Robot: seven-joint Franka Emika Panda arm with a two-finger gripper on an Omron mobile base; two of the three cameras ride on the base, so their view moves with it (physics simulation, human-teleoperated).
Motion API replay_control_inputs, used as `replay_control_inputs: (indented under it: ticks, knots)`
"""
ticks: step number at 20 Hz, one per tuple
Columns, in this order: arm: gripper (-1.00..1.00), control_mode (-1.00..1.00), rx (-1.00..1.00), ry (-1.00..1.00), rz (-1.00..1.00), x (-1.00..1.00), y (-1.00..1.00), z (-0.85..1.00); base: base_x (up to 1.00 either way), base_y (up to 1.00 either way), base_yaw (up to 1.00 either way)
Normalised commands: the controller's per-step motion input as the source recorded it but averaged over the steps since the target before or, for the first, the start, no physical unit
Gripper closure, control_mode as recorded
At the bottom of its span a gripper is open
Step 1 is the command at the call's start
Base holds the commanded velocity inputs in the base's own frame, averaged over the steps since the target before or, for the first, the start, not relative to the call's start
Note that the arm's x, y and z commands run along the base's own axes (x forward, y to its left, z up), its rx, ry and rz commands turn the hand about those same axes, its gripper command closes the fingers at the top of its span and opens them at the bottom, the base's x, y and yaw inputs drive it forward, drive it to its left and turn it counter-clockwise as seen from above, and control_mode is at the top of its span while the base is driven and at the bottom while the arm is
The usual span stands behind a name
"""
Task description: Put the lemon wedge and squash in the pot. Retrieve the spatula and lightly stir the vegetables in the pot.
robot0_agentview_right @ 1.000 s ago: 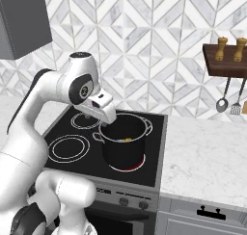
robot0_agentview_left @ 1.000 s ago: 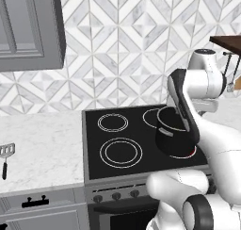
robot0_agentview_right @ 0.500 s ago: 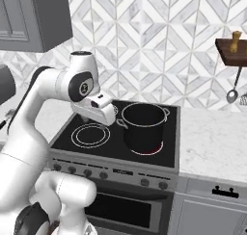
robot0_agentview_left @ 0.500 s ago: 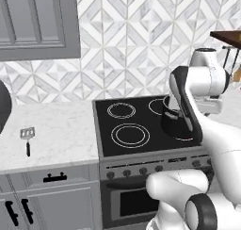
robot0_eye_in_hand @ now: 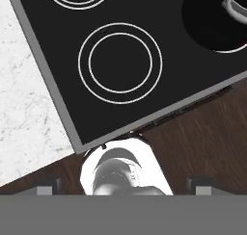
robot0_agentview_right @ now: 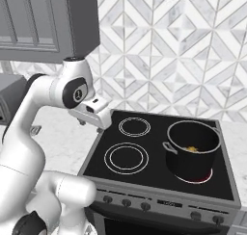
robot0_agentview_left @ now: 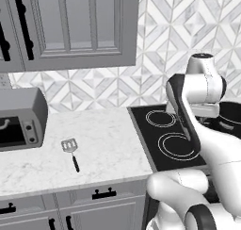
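Pot [robot0_agentview_right: 193, 151] sits on right front burner of stove [robot0_agentview_right: 144, 174], orange-yellow squash [robot0_agentview_right: 192, 149] visible inside; lemon wedge hard to make out there. Spatula [robot0_agentview_left: 70, 151] lies flat on counter [robot0_agentview_left: 94, 149], blade toward wall, handle toward front edge, well left of stove, near toaster oven [robot0_agentview_left: 19, 118]. Gripper [robot0_eye_in_hand: 123, 188] hangs over stove's front left corner, jaws spread wide, holding nothing; judged free for spatula pickup. No readable brands or writing.
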Motion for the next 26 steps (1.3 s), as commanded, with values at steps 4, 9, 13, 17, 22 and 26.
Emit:
replay_control_inputs:
  ticks: [4,9,13,17,22,26]
  knots:
    - [-1.0,-1.0,-0.05,0.02,0.11,-0.1,0.71,0.0,0.23,0.19,0.02]
    - [-1.0,-1.0,-0.24,-0.05,0.21,-0.71,1.0,-0.12,0.0,0.0,0.0]
    - [-1.0,-1.0,-0.22,0.0,0.29,-0.28,1.0,-0.24,0.0,0.0,0.0]
    - [-1.0,-1.0,-0.05,0.0,0.28,0.0,1.0,-0.06,0.0,0.0,0.0]
    - [-1.0,-1.0,0.05,0.1,0.27,0.0,1.0,-0.08,0.0,0.0,0.0]
    - [-1.0,-1.0,0.11,0.1,0.19,0.09,1.0,-0.68,0.0,0.0,0.0]
